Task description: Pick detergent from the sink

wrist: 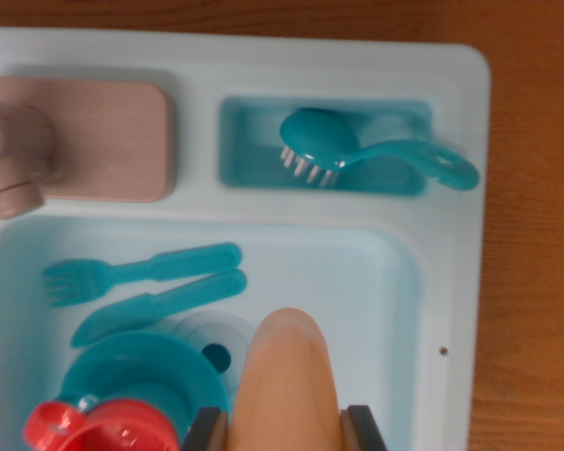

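A tan-orange detergent bottle [287, 376] with a rounded top rises from the bottom edge of the wrist view, over the pale blue sink basin [357, 282]. My gripper [287, 434] has a dark finger [205, 430] pressed on the bottle's left side and another dark finger [365, 428] on its right, so it is shut on the bottle. The bottle's lower part is cut off by the frame, and I cannot tell whether it rests on the basin floor.
In the basin lie a teal fork [141, 274], a teal knife [160, 305], a teal plate [141, 376] and a red cup [103, 427]. A teal brush [357, 155] sits in the upper compartment. The pink faucet [19, 155] stands at left. A wooden table [536, 235] surrounds the sink.
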Robot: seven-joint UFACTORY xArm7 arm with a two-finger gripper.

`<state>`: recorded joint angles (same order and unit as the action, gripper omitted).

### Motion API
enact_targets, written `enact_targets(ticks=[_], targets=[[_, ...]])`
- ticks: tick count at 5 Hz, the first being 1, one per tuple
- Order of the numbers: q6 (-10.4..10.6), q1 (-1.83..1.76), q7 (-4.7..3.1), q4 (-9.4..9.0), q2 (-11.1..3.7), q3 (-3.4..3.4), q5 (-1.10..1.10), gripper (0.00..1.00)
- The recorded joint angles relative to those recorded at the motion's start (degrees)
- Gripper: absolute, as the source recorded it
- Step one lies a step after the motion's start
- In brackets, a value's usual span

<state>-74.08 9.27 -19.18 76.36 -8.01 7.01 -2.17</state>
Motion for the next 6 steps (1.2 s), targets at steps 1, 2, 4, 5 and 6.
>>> enact_targets(ticks=[1, 2, 4, 5, 6], targets=[[-2.66, -0.02, 0.12, 2.01, 0.65, 0.04, 0.12, 1.00], [-2.66, -0.02, 0.12, 2.01, 0.65, 0.04, 0.12, 1.00], [-5.24, -0.05, 0.23, 3.97, 1.29, 0.07, 0.24, 1.00], [-7.70, -0.07, 0.34, 5.83, 1.89, 0.11, 0.35, 1.00], [-7.70, -0.07, 0.34, 5.83, 1.89, 0.11, 0.35, 1.00]])
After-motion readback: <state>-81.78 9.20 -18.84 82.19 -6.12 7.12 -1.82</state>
